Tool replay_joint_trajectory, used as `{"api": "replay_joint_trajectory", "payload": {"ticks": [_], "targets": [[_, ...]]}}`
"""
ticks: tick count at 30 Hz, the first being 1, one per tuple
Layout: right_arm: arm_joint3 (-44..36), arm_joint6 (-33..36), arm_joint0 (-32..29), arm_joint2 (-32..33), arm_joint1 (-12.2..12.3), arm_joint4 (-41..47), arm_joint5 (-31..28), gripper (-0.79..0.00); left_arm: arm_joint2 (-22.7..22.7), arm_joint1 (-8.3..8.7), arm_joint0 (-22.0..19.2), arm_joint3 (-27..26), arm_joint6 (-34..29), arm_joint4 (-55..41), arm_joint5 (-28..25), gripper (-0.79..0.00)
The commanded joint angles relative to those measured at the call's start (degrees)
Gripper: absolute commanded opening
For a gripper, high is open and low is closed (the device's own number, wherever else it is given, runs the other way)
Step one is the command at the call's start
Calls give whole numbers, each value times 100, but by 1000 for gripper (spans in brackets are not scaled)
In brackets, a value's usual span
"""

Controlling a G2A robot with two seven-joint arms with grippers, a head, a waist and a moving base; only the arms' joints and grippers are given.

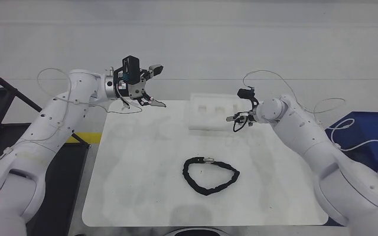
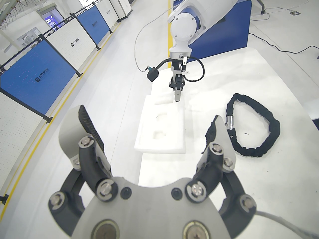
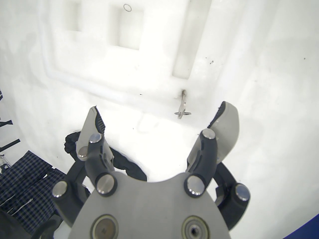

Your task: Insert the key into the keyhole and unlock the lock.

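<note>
A black fabric-sleeved chain lock [image 1: 210,175] lies looped on the white table [image 1: 136,177], its metal end [image 2: 230,123] facing the foam block. A small metal key [image 3: 182,105] stands stuck in the near edge of the white foam block [image 3: 149,70]. My right gripper [image 3: 162,115] is open just short of the key, the key level with the gap between its fingers but apart from them. It hovers at the foam block's right end [image 1: 231,119]. My left gripper [image 2: 149,128] is open and holds nothing, raised beyond the table's far left corner [image 1: 144,88].
The foam block [image 1: 212,112] sits at the table's back middle and has several rectangular recesses; a thin ring [image 3: 127,7] lies in one. A blue panel [image 2: 224,26] stands beyond the table on the right arm's side. Bare tabletop surrounds the lock.
</note>
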Motion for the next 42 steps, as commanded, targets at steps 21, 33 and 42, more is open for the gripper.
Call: {"api": "replay_joint_trajectory", "payload": {"ticks": [21, 33, 42], "targets": [[826, -23, 110, 44, -472, -344, 25, -425, 0, 0, 0, 0, 0, 0, 0, 0], [1135, 56, 152, 100, -668, -495, 96, -480, 0, 0, 0, 0, 0, 0, 0, 0], [1359, 55, 205, 165, -795, -575, 241, -686, 0, 0, 0, 0, 0, 0, 0, 0]]}}
